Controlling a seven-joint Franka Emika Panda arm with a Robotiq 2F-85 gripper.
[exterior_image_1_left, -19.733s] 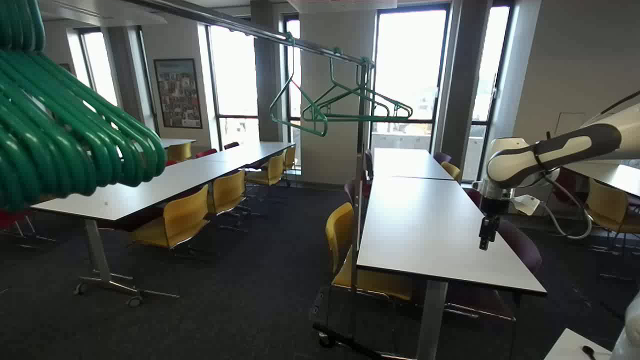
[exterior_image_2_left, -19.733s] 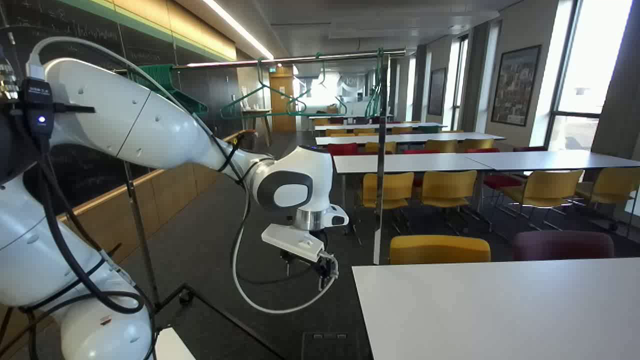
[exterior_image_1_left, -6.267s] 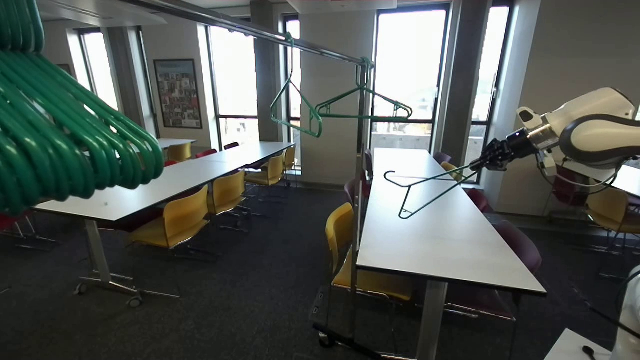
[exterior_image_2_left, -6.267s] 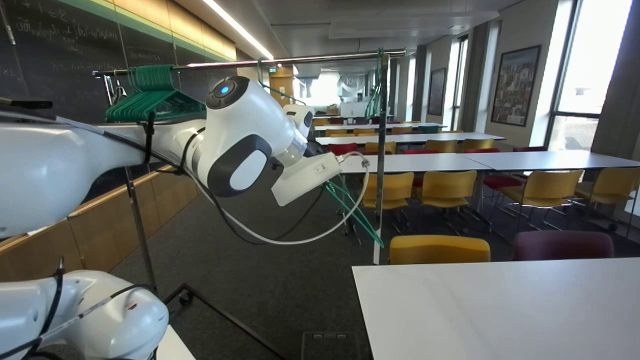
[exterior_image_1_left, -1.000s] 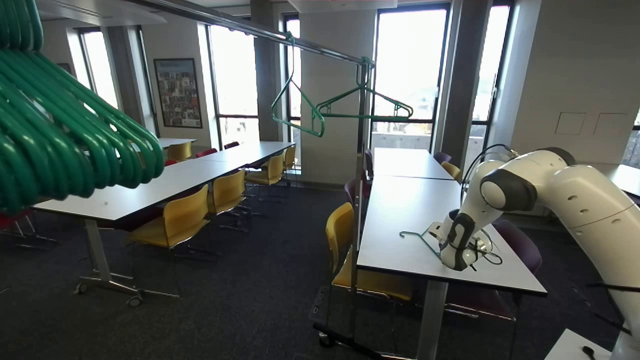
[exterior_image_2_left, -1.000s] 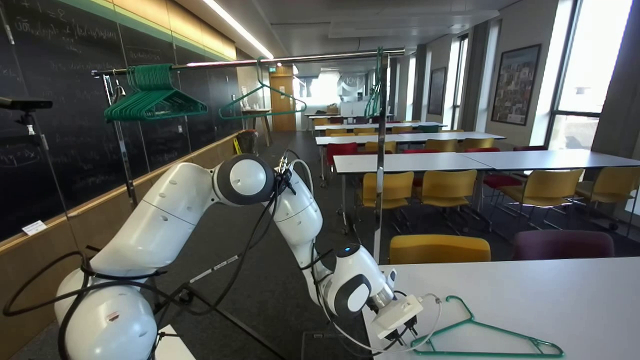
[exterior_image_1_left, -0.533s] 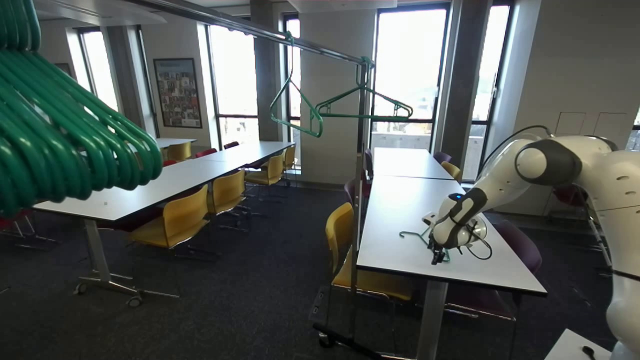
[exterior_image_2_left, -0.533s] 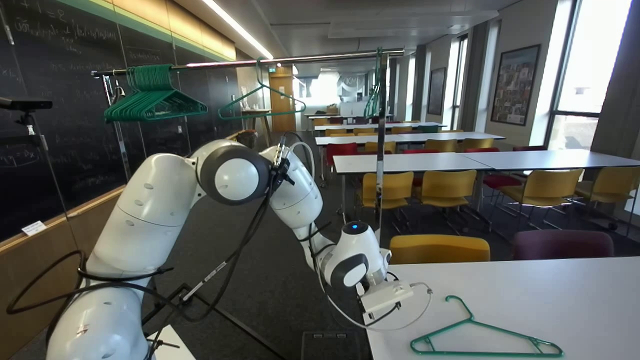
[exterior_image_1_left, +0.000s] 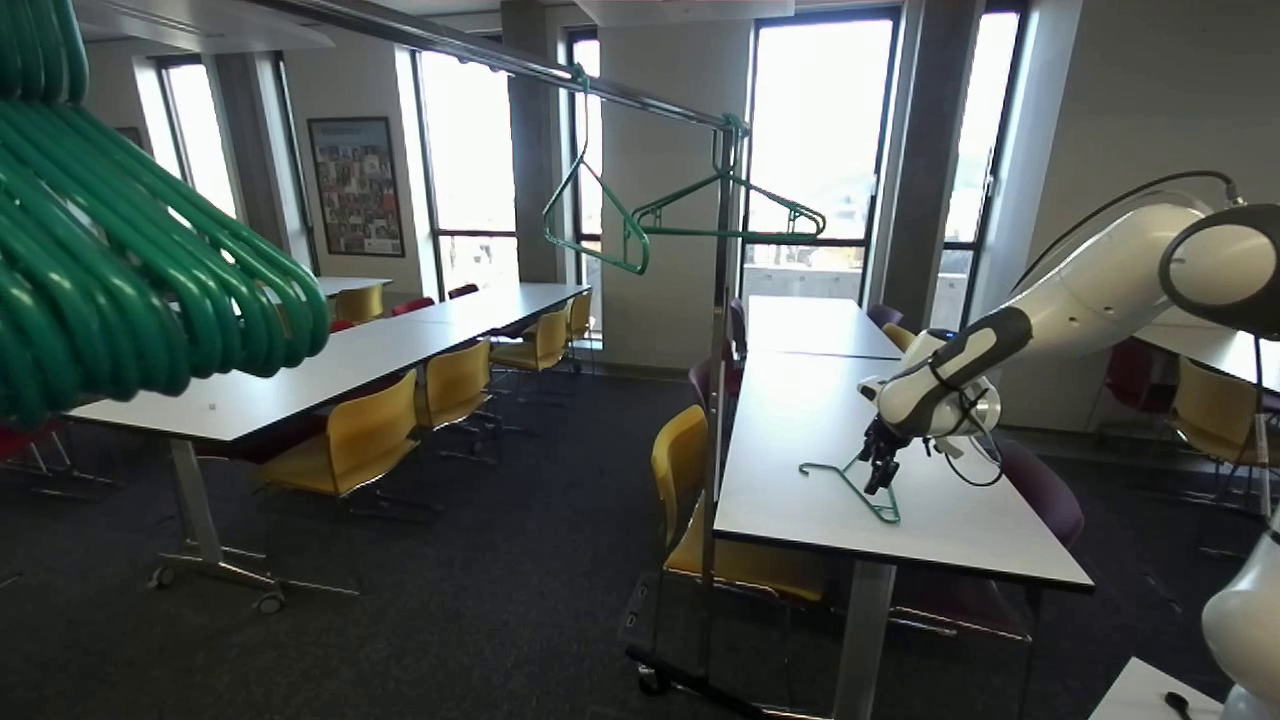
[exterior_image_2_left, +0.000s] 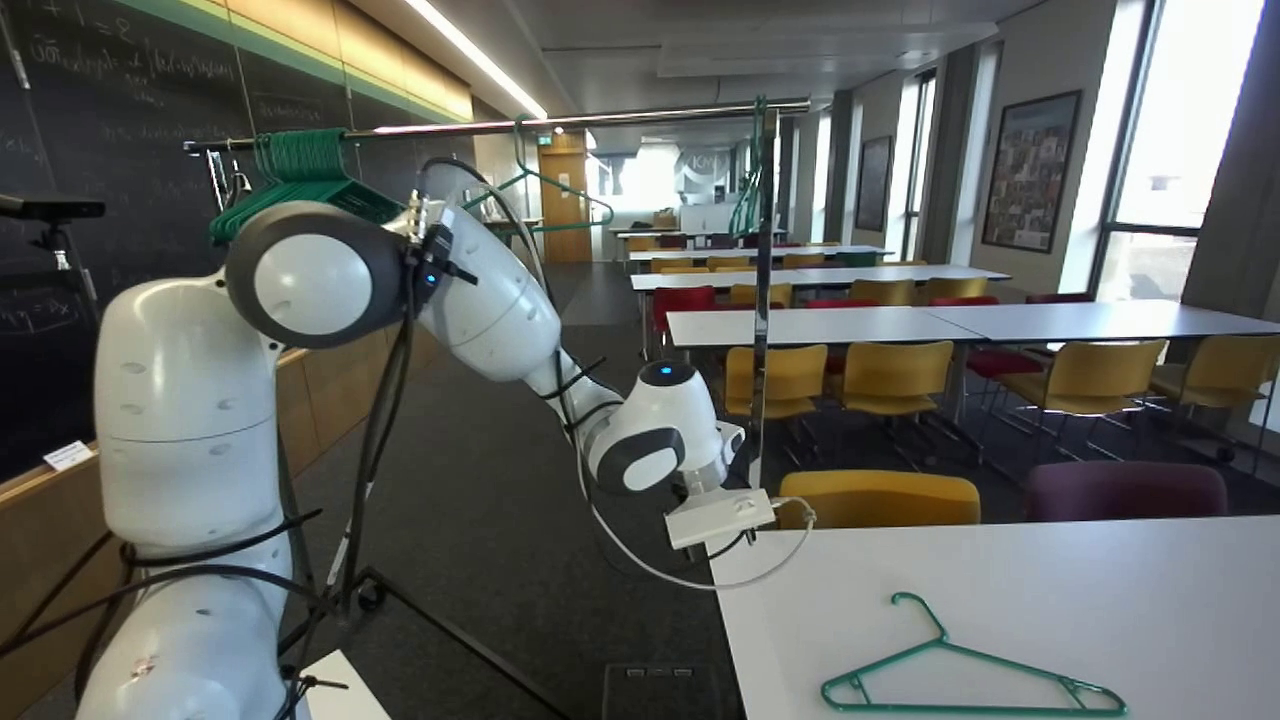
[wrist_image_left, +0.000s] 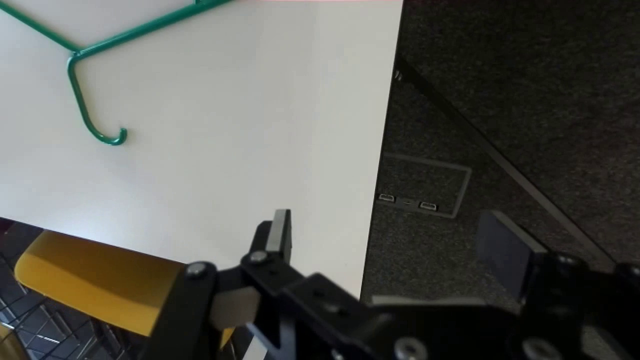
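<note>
Gripper (wrist_image_left: 386, 235): fingers spread wide apart, near an edge of the table (exterior_image_2_left: 1060, 575)
Green hanger (exterior_image_2_left: 974, 652): flat on the table, to the gripper's right in an exterior view, apart from it
Table's far side: yellow chair (exterior_image_2_left: 880, 500), purple chair (exterior_image_2_left: 1126, 491)

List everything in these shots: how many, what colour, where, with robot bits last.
Loose hanger: one, green, flat on the near table
Near table: one, white, beside the clothes rail
Clothes rail: one, silver, on dark carpet
Bunched hangers: many, green, packed at one rail end
Other hangers: at least three, green, along the rail
Other tables: several, white, in rows
Chairs: many, yellow, red and purple, at the tables
Windows: several, bright, along one wall
Framed posters: at least two, multicoloured, between windows
Chalkboard panels: several, black, opposite the windows
Door: one, brown, far end
Robot arm: one, white and grey, beside near table
Tool: one, black, open, holding nothing, above near table's edge
</note>
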